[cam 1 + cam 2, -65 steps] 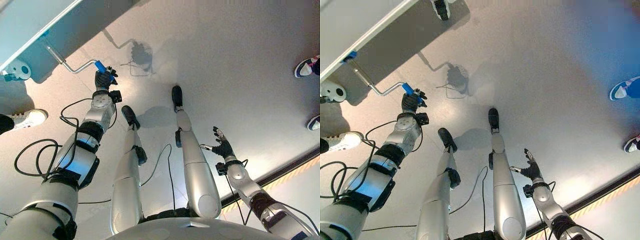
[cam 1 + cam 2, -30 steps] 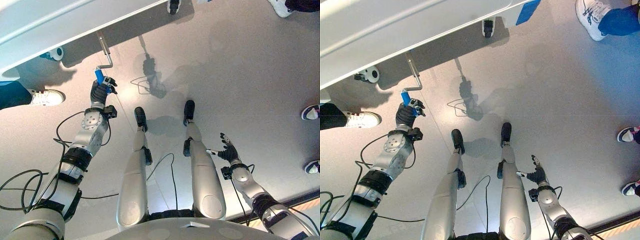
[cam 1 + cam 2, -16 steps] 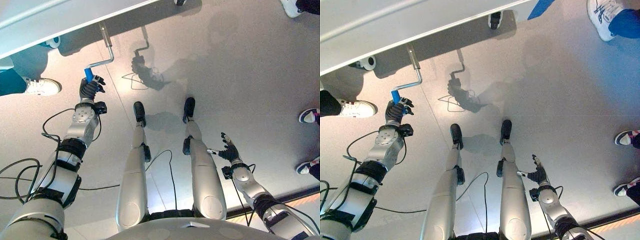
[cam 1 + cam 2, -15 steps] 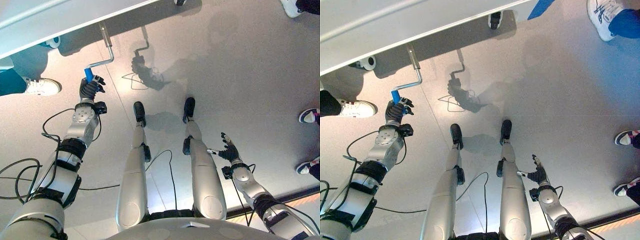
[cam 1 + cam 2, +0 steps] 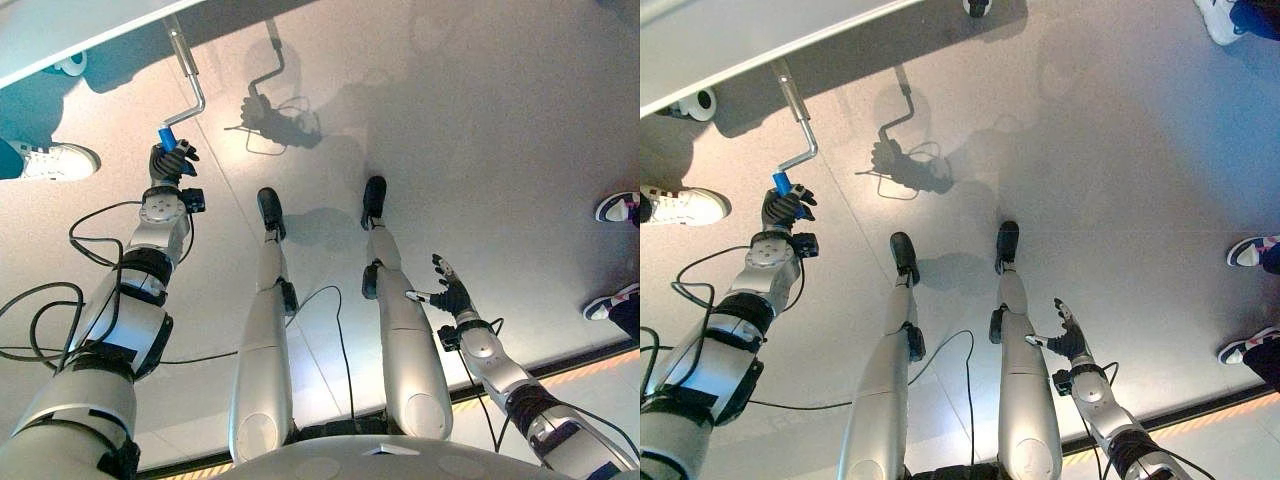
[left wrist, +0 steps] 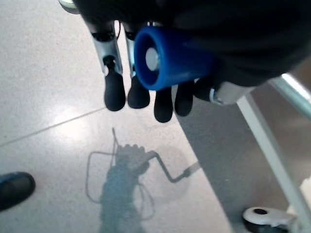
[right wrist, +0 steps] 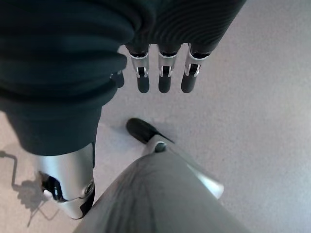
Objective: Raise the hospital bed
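Hanging open and idle by the robot's side is the right hand (image 5: 450,296). Farther out, the left hand (image 5: 786,207) is gripping the blue crank handle (image 5: 782,184); the crank arm (image 5: 798,120) is running up and away to the hospital bed (image 5: 730,40) edge.

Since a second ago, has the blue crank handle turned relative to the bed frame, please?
Yes. The blue crank handle, gripped by the left hand, swung round the shaft under the bed frame.
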